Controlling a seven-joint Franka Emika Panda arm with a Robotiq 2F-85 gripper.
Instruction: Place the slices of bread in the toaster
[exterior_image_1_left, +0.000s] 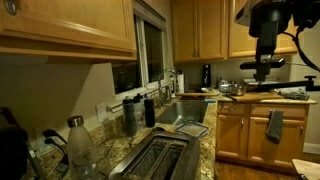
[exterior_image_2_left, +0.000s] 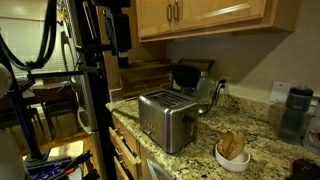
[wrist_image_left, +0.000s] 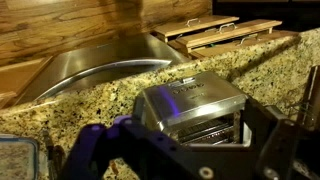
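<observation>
The claw, gaping empty, faces the toaster, whose long axis runs toward the sink.

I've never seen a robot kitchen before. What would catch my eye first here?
The shiny silver toaster stands on the speckled granite counter. Beside it, in an exterior view, a white bowl holds tan slices of bread. In the wrist view, the open gripper looks down on the toaster.
</observation>
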